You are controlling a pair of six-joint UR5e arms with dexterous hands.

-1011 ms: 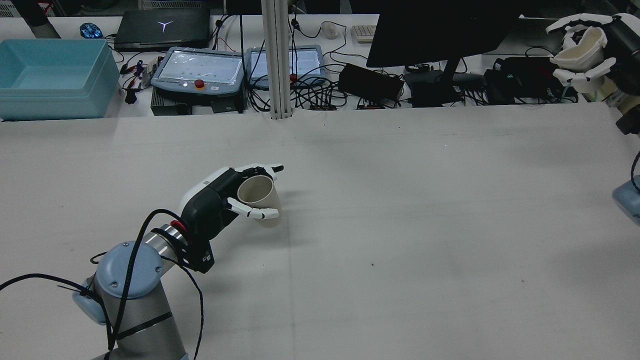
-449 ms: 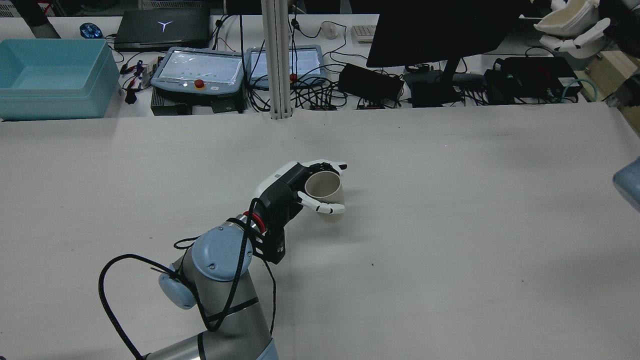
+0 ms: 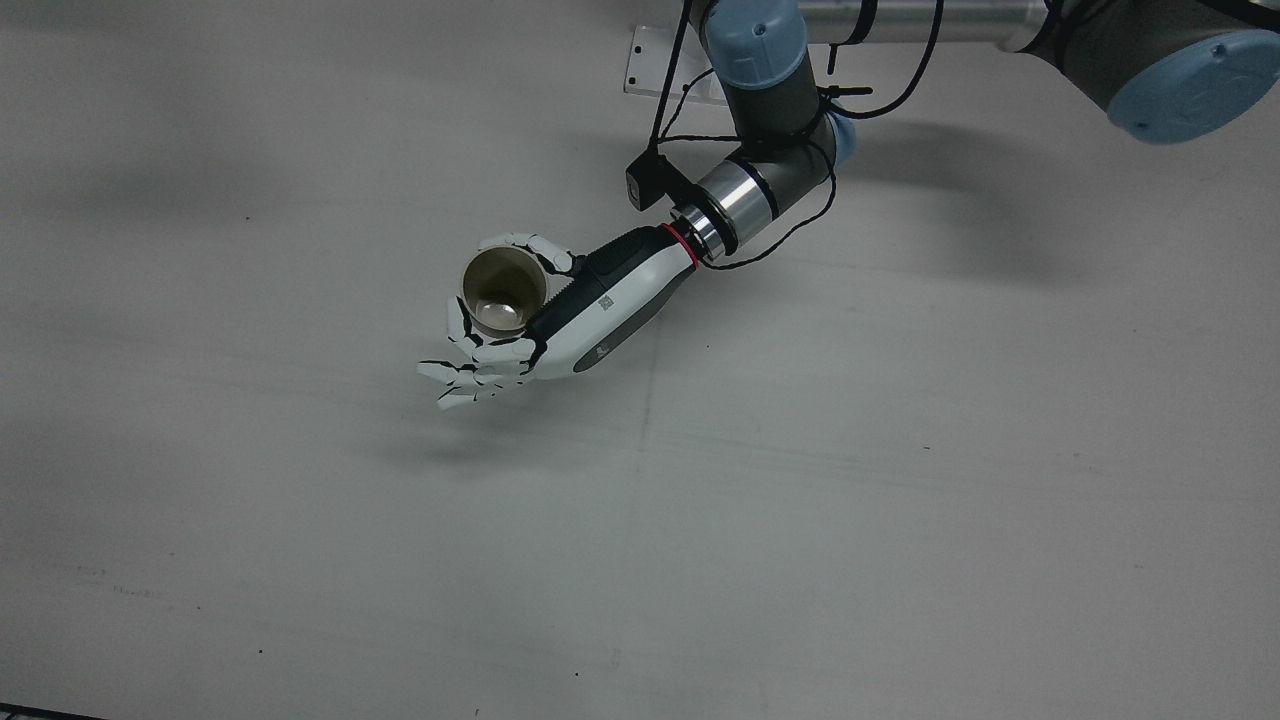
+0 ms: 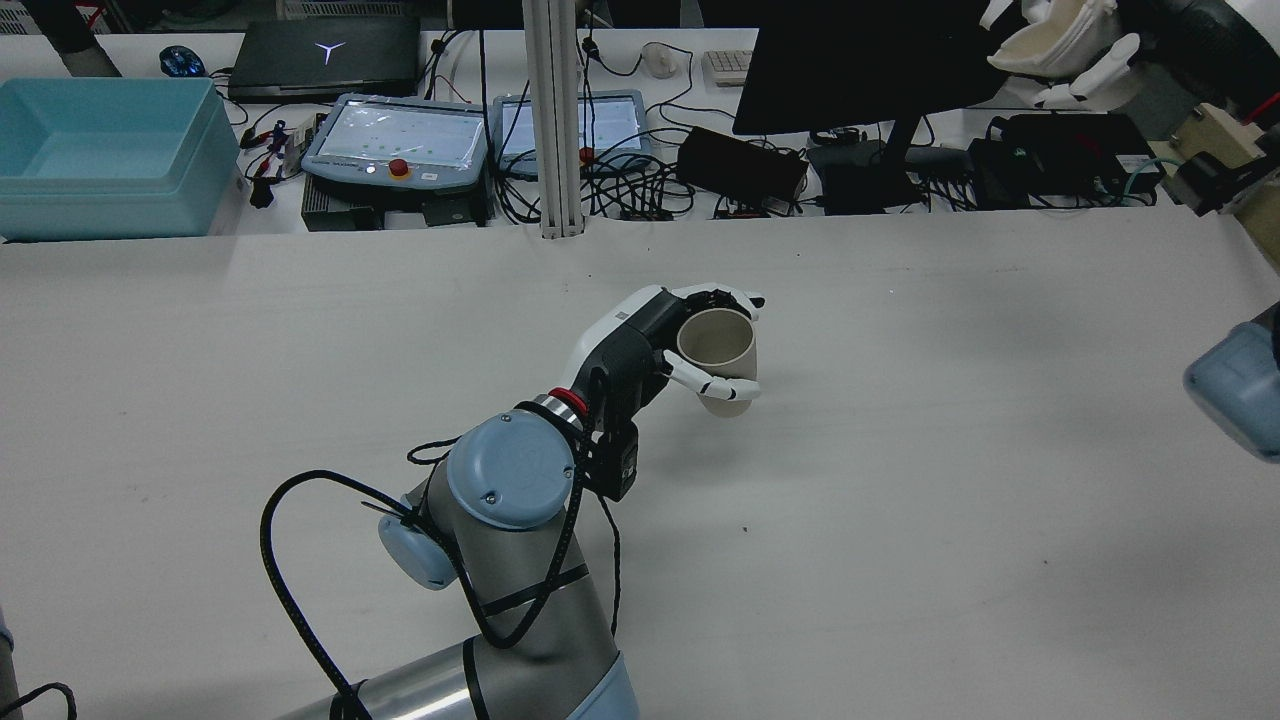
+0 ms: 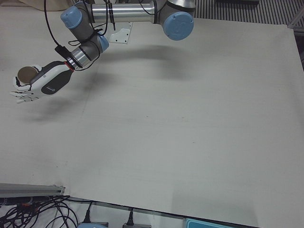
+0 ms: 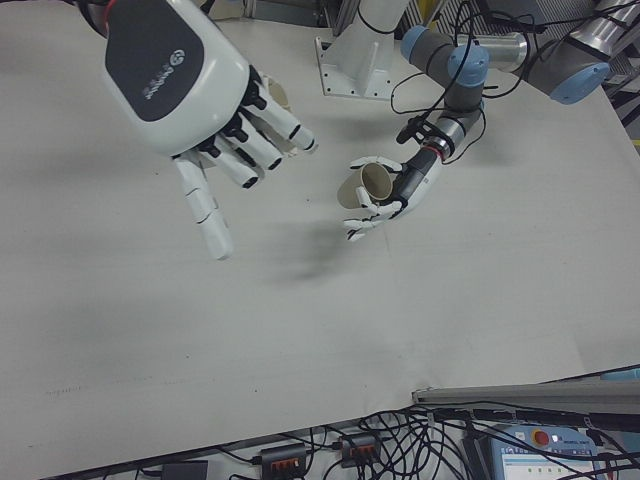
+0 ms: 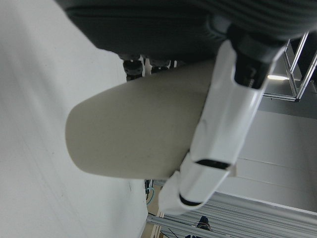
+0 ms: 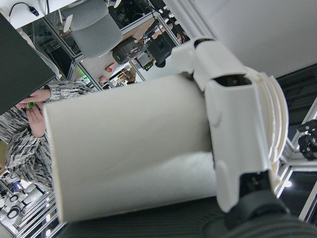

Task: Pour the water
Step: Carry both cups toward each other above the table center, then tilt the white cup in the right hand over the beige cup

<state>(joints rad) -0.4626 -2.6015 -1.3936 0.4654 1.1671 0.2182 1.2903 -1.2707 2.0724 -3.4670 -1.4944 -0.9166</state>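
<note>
My left hand (image 4: 650, 345) grips a light paper cup (image 4: 718, 355) mid-counter (image 4: 900, 480); my right hand (image 4: 1075, 45) holds another cup (image 4: 1050, 38) aloft at two o'clock (thin walls crush easily), so I squeeze mid-wall gently.

Place: robotics lab, teleoperation station.
Work surface: wide white table (image 4: 900, 500), bare, with arm pedestals bolted at one edge.
Robots: two grey-and-blue industrial arms (image 3: 760, 60), cables strapped along them, each ending in a white many-fingered hand.
Control gear: two teach pendants (image 4: 405, 140) with lit screens and a red emergency stop button, lying on a bench behind the table.
Computing: closed laptop (image 4: 325, 55), dark monitor (image 4: 880, 60), keyboard (image 4: 728, 65), mouse (image 4: 660, 60).
Wiring: tangle of black cables and power boxes (image 4: 740, 165) along the bench.
Structure: aluminium profile post (image 4: 553, 120) rising from the table's far edge.
Storage: light blue plastic bin (image 4: 105, 155).
Surroundings: office chair (image 8: 96, 32) and metal racks in the right hand view.
</note>
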